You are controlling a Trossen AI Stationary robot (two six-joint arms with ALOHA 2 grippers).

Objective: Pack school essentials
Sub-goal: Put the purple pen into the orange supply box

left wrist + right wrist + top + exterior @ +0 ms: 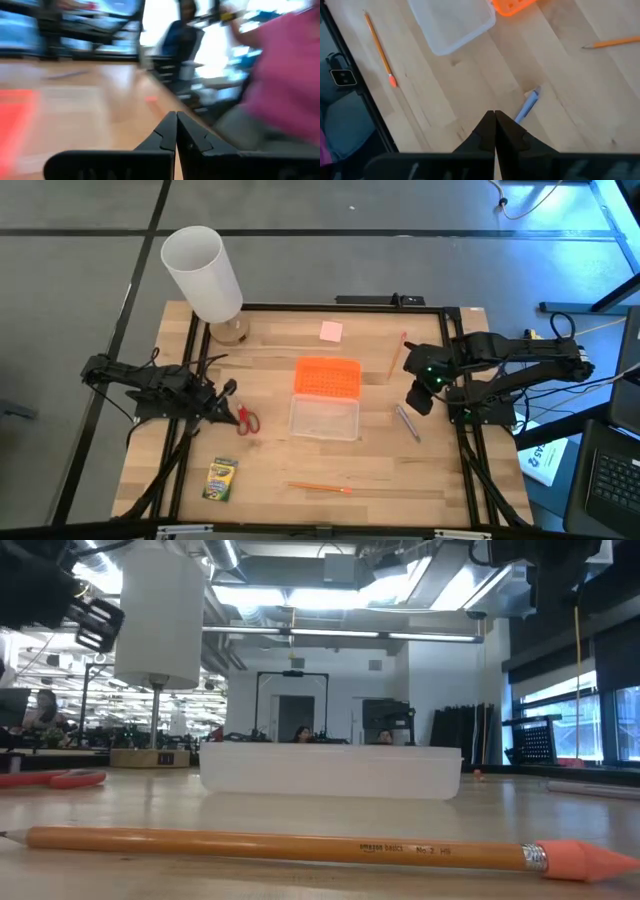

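The red-handled scissors [245, 420] lie flat on the table, just right of my left gripper [225, 405]. That gripper is shut [176, 125] and raised above the table [95, 620]. My right gripper [420, 396] is shut [494, 117] and hovers over the grey pen [407, 423] [527, 105]. The green-and-yellow crayon box [221, 479] lies near the left front corner. An orange pencil [320, 487] [280, 845] lies along the near edge. A second pencil [397, 355] lies to the lid's right. The pink sticky-note pad sits toward the far edge.
A clear plastic box [323, 417] [330, 772] stands open at the table's middle, its orange lid [327, 377] just behind it. A tall white cylinder [203, 275] stands at the far left corner. A black frame [460, 450] borders the table. A person in pink [285, 75] shows beyond the table.
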